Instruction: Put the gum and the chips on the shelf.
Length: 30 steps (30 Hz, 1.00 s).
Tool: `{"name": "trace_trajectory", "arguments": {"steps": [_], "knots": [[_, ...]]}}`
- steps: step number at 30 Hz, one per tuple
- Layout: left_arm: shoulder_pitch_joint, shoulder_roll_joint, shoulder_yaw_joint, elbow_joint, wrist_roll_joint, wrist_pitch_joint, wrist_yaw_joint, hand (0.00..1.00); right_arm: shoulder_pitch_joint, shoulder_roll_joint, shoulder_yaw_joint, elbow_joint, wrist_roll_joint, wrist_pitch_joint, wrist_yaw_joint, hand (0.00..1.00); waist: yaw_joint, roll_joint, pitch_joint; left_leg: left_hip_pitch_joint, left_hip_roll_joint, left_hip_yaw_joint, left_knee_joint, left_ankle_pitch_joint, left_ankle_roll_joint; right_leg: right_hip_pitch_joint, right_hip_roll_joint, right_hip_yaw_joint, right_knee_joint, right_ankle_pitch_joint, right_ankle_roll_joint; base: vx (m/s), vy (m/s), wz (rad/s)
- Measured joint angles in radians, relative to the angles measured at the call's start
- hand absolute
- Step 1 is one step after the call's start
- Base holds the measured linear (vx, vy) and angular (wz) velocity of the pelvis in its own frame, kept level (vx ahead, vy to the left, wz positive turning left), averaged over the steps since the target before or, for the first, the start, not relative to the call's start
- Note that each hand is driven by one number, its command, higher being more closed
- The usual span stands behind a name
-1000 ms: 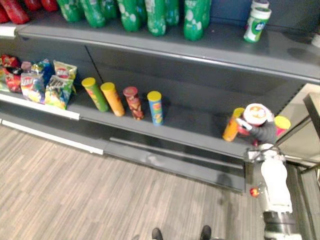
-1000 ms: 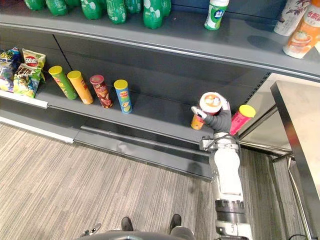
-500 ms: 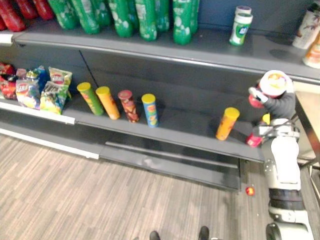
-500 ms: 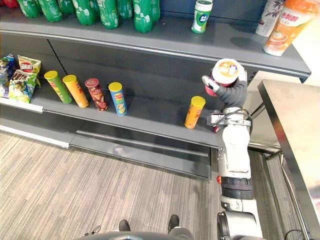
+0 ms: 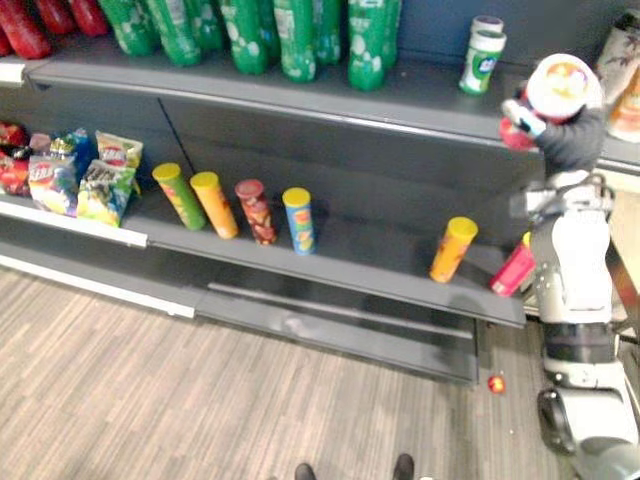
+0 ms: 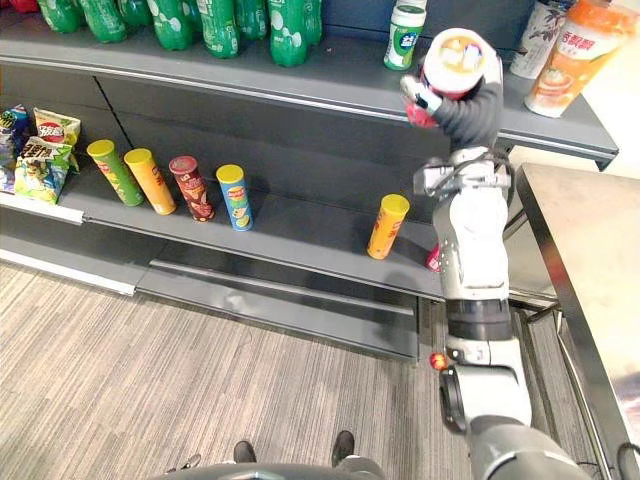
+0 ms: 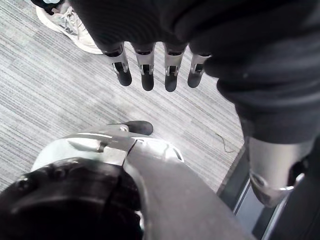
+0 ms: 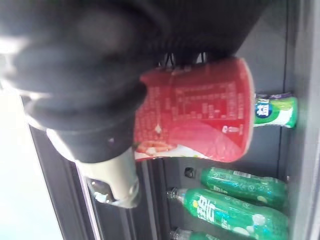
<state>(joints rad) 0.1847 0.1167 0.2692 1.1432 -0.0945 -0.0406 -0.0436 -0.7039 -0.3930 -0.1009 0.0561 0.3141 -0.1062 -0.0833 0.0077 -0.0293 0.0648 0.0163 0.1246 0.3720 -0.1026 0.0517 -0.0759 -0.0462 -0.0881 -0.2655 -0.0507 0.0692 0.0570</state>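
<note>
**Chips cup in right hand, up at top-shelf height**

Clamping right hand [image 6: 470,100] on chips cup [image 6: 455,55], fingers and thumb curling round the red side wall, printed lid facing up. Holding it clear in the air by the front edge of top shelf [image 6: 300,85], near gum bottle [image 6: 404,35], apart from it; not telling whether over the board or just in front.

Judging cup as light, thin-walled, narrowing toward base: prob. denting under a hard squeeze, sliding down in a loose one. Favouring a mid-wall grip, moderate force, upright. Noting lid sealing it, so contents not showing.

Finding gum bottle already standing upright on top shelf, cap on, contents hidden; reading it as rigid, small, easy to tip w/ a knock.

Seeing green drink bottles [image 6: 250,20] to the left on same shelf, orange drink bottle [image 6: 565,55] at right end. Seeing lower shelf [image 6: 300,240] carrying lidded chip tubes [image 6: 192,186], one orange tube [image 6: 386,226] apart nearer the arm, snack bags [image 6: 40,150] far left.

Leaving left hand [image 7: 147,75] hanging over floor, fingers straight, holding nothing
</note>
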Motion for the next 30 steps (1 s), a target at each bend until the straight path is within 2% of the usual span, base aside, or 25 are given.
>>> {"name": "trace_trajectory", "arguments": {"steps": [8, 11, 12, 16, 19, 30], "knots": [[-0.001, 0.002, -0.009, -0.001, -0.004, 0.001, -0.002, 0.0, -0.206, -0.042, 0.046, 0.207, 0.019, 0.042, -0.02, 1.0, 0.007, -0.001, 0.0, -0.004, 0.007, -0.006, 0.0, 0.01, -0.002, -0.001, 0.007, -0.003, -0.002, 0.004, -0.006, 0.0, -0.002, 0.0], [-0.004, 0.002, -0.013, -0.001, -0.014, 0.001, -0.003, 0.0, -0.294, -0.071, 0.076, 0.328, 0.042, 0.064, -0.02, 1.0, 0.017, -0.001, 0.0, -0.006, 0.009, -0.011, 0.0, 0.014, -0.004, -0.001, 0.009, -0.005, -0.002, 0.005, -0.007, 0.0, -0.005, 0.02], [-0.006, 0.004, -0.02, -0.001, -0.019, 0.001, -0.004, 0.0, -0.324, -0.074, 0.076, 0.369, 0.05, 0.08, -0.02, 1.0, 0.021, -0.001, 0.0, -0.008, 0.01, -0.015, 0.0, 0.015, -0.004, -0.002, 0.01, -0.007, -0.002, 0.005, -0.007, 0.01, -0.015, 0.07], [-0.012, 0.006, -0.03, -0.001, -0.021, 0.001, -0.004, 0.0, -0.413, -0.07, 0.079, 0.514, 0.06, 0.098, -0.019, 1.0, 0.027, -0.002, 0.001, -0.015, 0.01, -0.022, -0.001, 0.019, -0.004, -0.002, 0.012, -0.013, -0.007, 0.005, -0.007, 0.01, -0.007, 0.05], [-0.015, 0.007, -0.032, -0.001, -0.021, 0.004, -0.004, 0.0, -0.45, -0.067, 0.079, 0.577, 0.063, 0.121, -0.015, 1.0, 0.028, -0.003, 0.002, -0.016, 0.01, -0.022, 0.0, 0.019, -0.004, -0.002, 0.012, -0.013, -0.008, 0.005, -0.007, 0.02, -0.003, 0.0], [-0.053, 0.009, -0.037, -0.009, -0.023, 0.006, -0.002, 0.0, -0.515, -0.05, 0.047, 0.736, 0.079, 0.143, 0.006, 1.0, 0.035, -0.007, 0.028, -0.022, 0.017, -0.022, 0.0, 0.02, -0.008, -0.003, 0.02, -0.015, -0.018, 0.005, -0.007, 0.05, -0.009, 0.0]]}}
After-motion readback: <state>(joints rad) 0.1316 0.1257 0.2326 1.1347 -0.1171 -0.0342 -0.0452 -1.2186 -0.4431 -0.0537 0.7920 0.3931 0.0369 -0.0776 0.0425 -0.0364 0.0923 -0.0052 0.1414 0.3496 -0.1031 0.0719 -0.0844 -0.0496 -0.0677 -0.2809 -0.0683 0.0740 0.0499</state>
